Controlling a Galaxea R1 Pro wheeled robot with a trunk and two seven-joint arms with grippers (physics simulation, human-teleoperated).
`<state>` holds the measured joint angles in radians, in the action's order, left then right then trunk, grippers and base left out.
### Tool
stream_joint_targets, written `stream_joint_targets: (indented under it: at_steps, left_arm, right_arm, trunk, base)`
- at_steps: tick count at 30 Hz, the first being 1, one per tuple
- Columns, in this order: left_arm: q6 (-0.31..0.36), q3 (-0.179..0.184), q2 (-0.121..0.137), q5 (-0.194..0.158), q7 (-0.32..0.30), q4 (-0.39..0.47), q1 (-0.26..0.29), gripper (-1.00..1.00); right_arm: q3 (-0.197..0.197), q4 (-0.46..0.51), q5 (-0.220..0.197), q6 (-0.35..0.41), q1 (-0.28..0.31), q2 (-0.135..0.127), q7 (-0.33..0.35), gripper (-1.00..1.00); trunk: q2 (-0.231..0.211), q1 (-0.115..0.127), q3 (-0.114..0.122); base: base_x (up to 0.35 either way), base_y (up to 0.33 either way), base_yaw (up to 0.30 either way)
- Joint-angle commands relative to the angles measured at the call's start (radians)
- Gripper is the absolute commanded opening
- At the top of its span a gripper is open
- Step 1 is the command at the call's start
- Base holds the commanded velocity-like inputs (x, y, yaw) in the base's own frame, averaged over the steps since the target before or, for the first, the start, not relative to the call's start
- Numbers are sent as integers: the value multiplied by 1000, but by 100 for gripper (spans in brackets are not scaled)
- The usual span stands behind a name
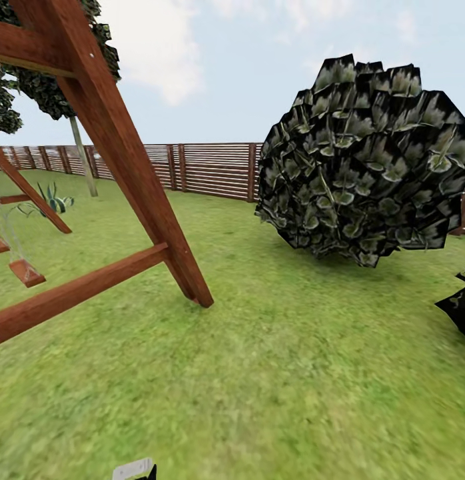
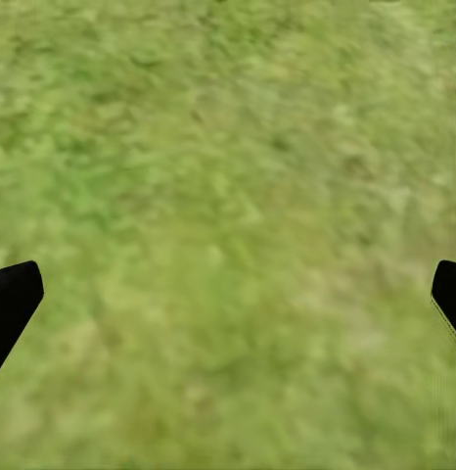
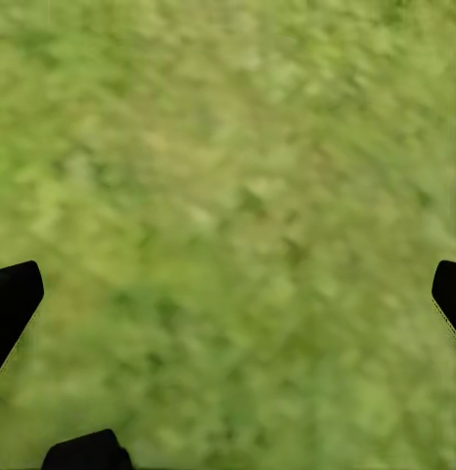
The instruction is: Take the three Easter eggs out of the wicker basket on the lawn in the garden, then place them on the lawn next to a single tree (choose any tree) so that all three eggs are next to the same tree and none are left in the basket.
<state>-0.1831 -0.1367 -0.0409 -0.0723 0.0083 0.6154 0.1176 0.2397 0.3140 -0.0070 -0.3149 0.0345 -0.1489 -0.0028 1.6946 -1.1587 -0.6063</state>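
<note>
The Easter eggs and the wicker basket are out of view; the tree is in view at the head view's upper left. The lawn (image 1: 292, 373) spreads across the head view as short mottled green grass. In the left wrist view my left gripper (image 2: 228, 304) is open over bare lawn (image 2: 228, 176), its dark fingertips (image 2: 13, 299) wide apart at the picture's edges with nothing between them. My right gripper (image 3: 228, 304) is open in the same way above grass (image 3: 238, 166), also holding nothing. A small white and black part of the robot (image 1: 134, 470) peeks in at the head view's lower edge.
A red-brown wooden swing frame (image 1: 136, 180) slants down to the grass at the left, with small seats (image 1: 26, 272) hanging beside it. A big round dark-leaved bush (image 1: 366, 160) stands at the right. A slatted wooden fence (image 1: 206, 170) closes the back, near a thin pale trunk (image 1: 82, 157).
</note>
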Motion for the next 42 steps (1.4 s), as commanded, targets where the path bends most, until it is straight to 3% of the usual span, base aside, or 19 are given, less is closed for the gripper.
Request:
stream_joint_targets:
  at_steps: [1,42]
  left_arm:
    - [-2,-1,-1,-7,-1,0,0,100]
    - [-2,-1,-1,-9,-1,0,0,100]
  right_arm:
    - [1,-1,-1,-4,1,0,0,100]
    - [1,-2,-1,-4,1,2,0,100]
  trunk:
    - [0,0,-1]
    - [0,0,-1]
  base:
    - [311,-91,0]
    - [311,-114,0]
